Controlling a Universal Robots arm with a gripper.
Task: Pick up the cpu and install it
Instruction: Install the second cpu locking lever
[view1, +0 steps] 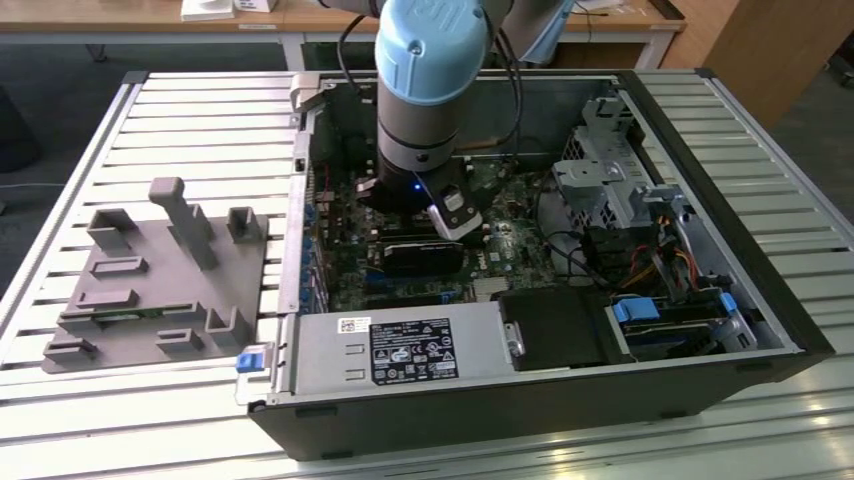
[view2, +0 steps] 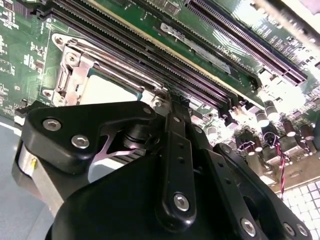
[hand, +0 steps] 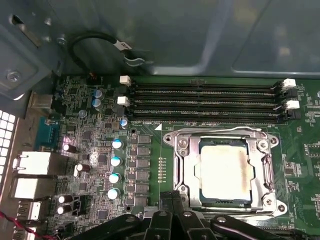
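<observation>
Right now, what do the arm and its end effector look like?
The arm is a dark grey cylinder with a light blue joint cap and black cables trailing off its upper part. A small blue light glows near the wrist. The end effector is black linked bars held by silver screws.

Even, bright light falls on the slatted worktop (view1: 160, 120), while the computer case (view1: 747, 300) interior sits in shadow. In the second wrist view the claw (view2: 172, 117) looms soft; glare whitens one corner.
</observation>
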